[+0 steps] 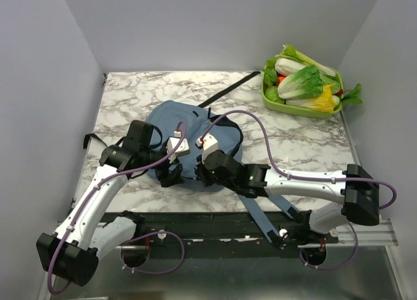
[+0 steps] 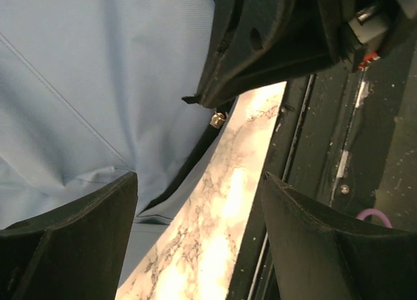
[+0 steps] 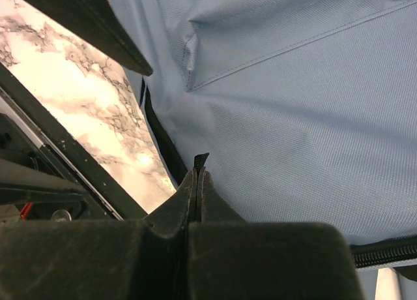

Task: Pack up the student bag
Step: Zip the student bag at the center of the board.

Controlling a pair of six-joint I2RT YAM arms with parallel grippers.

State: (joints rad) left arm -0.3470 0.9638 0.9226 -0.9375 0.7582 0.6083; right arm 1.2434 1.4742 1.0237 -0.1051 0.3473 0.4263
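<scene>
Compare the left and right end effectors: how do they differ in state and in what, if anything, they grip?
The left end effector is open, fingers spread wide; the right end effector is shut. The left holds nothing, with the marble table showing between its fingers; the right pinches a thin black tab at the student bag's edge. Both sit at the bag's near edge, close together.

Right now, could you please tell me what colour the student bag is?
The student bag is dusty blue with black trim, clearest in the right wrist view.
</scene>
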